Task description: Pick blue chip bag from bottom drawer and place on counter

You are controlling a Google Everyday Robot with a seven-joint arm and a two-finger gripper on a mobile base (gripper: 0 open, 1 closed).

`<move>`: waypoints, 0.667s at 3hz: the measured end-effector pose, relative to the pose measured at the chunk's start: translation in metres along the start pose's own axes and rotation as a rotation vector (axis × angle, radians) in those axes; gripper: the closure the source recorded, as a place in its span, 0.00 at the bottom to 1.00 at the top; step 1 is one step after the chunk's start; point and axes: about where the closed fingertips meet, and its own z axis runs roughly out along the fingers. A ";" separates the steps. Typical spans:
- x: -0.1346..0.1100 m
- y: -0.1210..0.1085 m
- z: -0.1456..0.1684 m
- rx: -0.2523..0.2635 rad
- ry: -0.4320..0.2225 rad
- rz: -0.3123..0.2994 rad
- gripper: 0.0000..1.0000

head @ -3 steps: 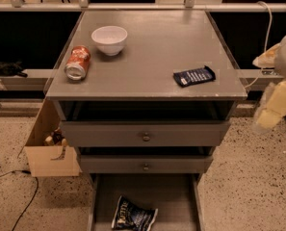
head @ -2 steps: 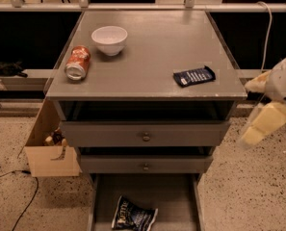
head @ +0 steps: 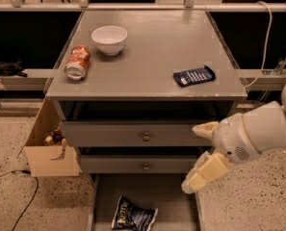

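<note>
The blue chip bag (head: 133, 216) lies crumpled on the floor of the open bottom drawer (head: 176, 201), at the frame's lower edge. Above it rises the grey cabinet with its flat counter (head: 152, 52). My gripper (head: 198, 153) hangs at the right front corner of the cabinet, level with the two upper drawers. It is above and to the right of the bag and does not touch it. Its cream fingers (head: 204, 173) are spread apart with nothing between them, so it is open.
On the counter stand a white bowl (head: 109, 38), a tipped orange can (head: 78, 61) and a small flat dark-blue packet (head: 194, 76). The two upper drawers (head: 133, 136) are closed. A cardboard box (head: 48, 150) sits left of the cabinet, and a cable (head: 17, 203) runs on the floor.
My arm has swung down and to the left, from beside the counter's right edge to the front of the upper drawers. The bag and the counter items have not moved.
</note>
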 end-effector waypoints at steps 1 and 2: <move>0.001 0.015 0.018 -0.039 -0.012 0.001 0.00; 0.000 0.011 0.013 -0.011 -0.047 0.005 0.00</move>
